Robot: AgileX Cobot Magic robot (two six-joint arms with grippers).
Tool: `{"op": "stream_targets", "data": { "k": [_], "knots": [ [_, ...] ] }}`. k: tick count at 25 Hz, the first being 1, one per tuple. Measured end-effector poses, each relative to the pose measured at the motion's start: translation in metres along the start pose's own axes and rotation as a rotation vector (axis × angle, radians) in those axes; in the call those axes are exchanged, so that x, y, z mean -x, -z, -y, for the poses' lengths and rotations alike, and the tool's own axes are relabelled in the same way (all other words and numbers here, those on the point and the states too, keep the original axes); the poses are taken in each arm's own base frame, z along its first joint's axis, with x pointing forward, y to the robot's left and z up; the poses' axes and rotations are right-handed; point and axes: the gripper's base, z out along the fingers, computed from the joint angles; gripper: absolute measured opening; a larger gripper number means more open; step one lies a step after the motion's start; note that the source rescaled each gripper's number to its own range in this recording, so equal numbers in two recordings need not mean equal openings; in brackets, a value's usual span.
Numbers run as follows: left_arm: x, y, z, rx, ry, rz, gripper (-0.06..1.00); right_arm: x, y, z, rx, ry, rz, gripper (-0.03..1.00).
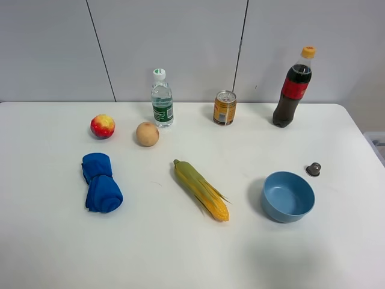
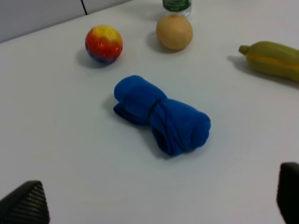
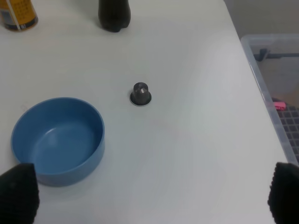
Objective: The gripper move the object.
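Note:
The object, a small ball mottled red, yellow and purple (image 1: 103,126), sits on the white table at the far left; it also shows in the left wrist view (image 2: 103,44). Neither arm shows in the exterior high view. My left gripper (image 2: 156,203) is open and empty, only its black fingertips (image 2: 23,205) showing at the frame's corners, with a rolled blue cloth (image 2: 163,116) between it and the ball. My right gripper (image 3: 152,196) is open and empty, its fingertips (image 3: 18,191) wide apart near a blue bowl (image 3: 58,137).
A plain tan ball (image 1: 147,133) lies next to the mottled ball. A water bottle (image 1: 162,98), can (image 1: 224,108) and cola bottle (image 1: 292,89) stand at the back. A corn cob (image 1: 201,189) lies mid-table, and a small dark capsule (image 1: 313,169) near the bowl (image 1: 288,197). A plastic bin (image 3: 275,70) stands beyond the right edge.

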Motion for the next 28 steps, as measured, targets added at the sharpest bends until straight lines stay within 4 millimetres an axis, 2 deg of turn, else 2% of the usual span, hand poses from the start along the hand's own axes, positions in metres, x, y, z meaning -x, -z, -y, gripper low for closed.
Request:
{"op": "stream_targets", "data": {
  "k": [4,13,20,28],
  "knots": [
    [-0.0121,-0.0006,0.002,0.0,-0.002,0.003,0.99,0.0,0.0,0.0,0.0,0.0,0.0,1.0],
    [-0.0122,-0.0002,0.0023,0.001,0.0,0.007,1.0,0.0,0.0,0.0,0.0,0.0,0.0,1.0],
    [-0.0116,-0.0013,0.0029,0.101,0.049,-0.004,1.0,0.0,0.0,0.0,0.0,0.0,0.0,1.0],
    [-0.0116,-0.0014,0.0029,0.108,0.052,-0.005,1.0,0.0,0.0,-0.0004,0.005,-0.003,0.0,1.0]
  ]
}}
